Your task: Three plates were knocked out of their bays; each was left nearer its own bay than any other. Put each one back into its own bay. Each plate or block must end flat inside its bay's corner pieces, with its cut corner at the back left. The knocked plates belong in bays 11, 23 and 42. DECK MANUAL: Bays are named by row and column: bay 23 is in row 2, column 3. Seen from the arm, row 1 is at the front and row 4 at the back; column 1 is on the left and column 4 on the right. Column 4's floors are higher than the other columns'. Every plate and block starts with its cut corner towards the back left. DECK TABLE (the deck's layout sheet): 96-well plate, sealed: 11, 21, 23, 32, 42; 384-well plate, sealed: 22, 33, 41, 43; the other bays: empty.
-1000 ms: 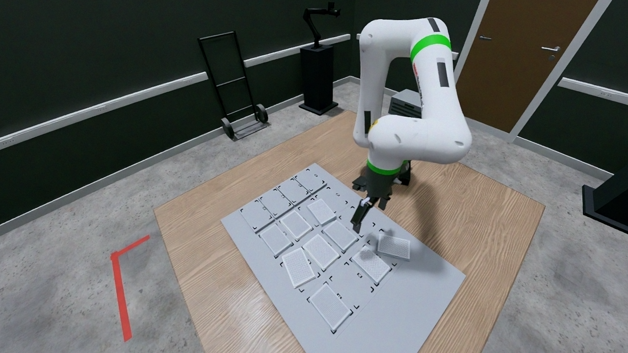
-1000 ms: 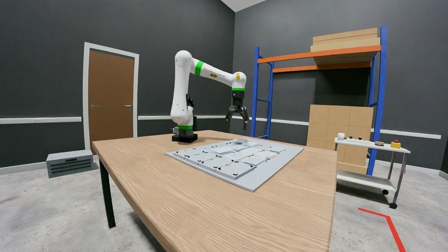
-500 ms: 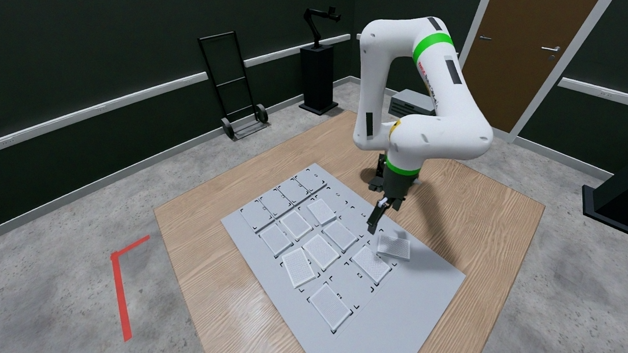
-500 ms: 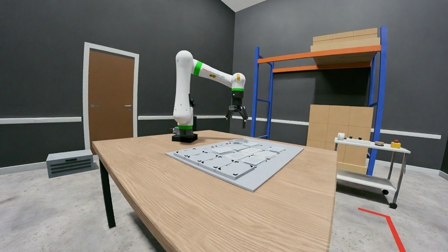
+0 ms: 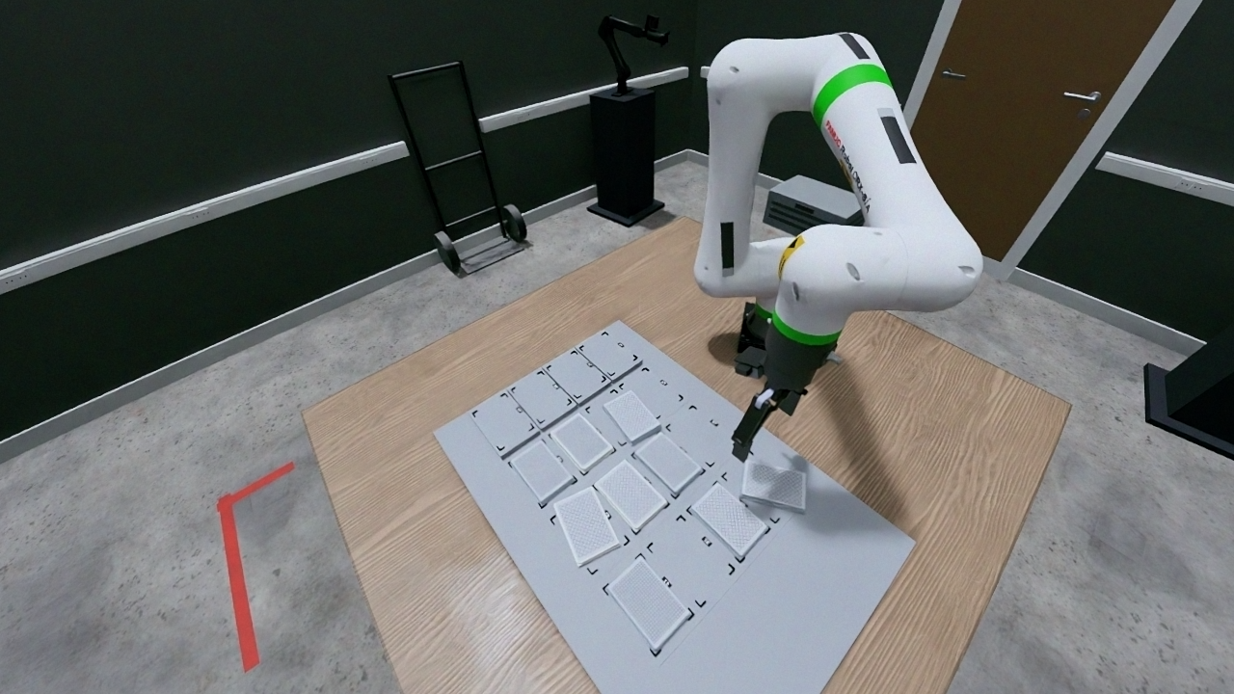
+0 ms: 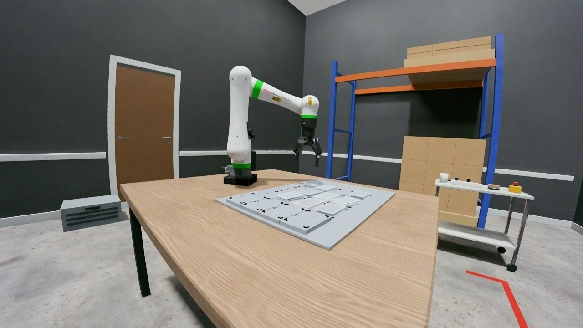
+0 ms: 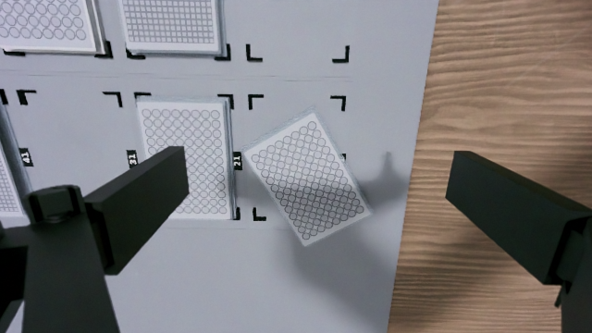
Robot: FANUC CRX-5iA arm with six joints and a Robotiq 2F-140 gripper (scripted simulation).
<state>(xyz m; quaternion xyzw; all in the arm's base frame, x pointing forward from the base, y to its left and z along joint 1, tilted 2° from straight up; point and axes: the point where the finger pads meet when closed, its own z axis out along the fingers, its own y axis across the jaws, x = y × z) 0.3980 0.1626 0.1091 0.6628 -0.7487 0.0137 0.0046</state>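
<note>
A sealed 96-well plate (image 7: 306,178) lies skewed across bay 11's corner marks (image 7: 296,154), turned anticlockwise and sticking out past the lower marks; it also shows in the top view (image 5: 773,486). My gripper (image 7: 317,172) is open and empty, hovering above this plate with one finger on each side, and appears in the top and exterior views (image 5: 755,422) (image 6: 308,148). A second 96-well plate (image 5: 586,523) lies askew by bay 42. A third (image 5: 631,415) sits by bay 23, slightly off its marks.
A 96-well plate sits square in bay 21 (image 7: 187,157). Bay 32's plate (image 7: 46,23) and bay 22's 384-well plate (image 7: 171,23) sit behind. Bay 12 (image 7: 296,28) is empty. The deck's edge and wooden table (image 7: 499,92) lie to the right. Raised column 4 bays (image 5: 556,384) are empty.
</note>
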